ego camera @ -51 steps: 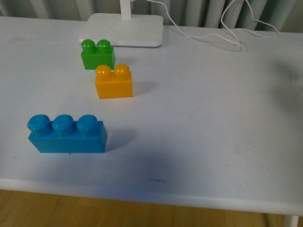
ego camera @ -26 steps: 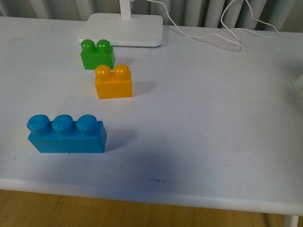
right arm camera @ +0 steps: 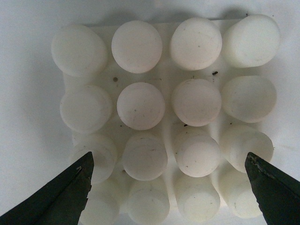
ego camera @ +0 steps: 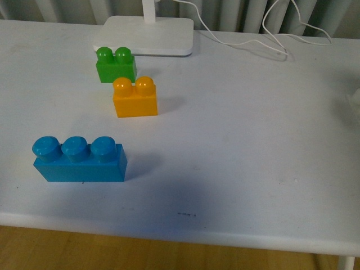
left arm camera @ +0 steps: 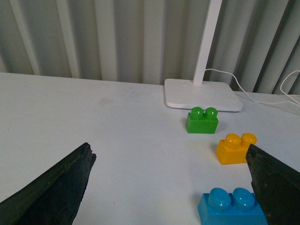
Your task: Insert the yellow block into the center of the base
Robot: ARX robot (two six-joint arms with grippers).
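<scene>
"Bricks, left to right?"
"Long blue three-stud plastic brick nearest me. Small green two-stud brick at its 1 o'clock. The yellow-orange two-stud plastic block stands free on the white table, near the green one, at its 5 o'clock."
"Hands?"
"My left gripper is spread wide, empty, facing the bricks. My right gripper is also spread and empty, over the flat white square sixteen-stud base."
"Step?"
"The very start, I judge. Next my left should straddle the yellow block, close on it, then carry it to the base's middle studs."
</scene>
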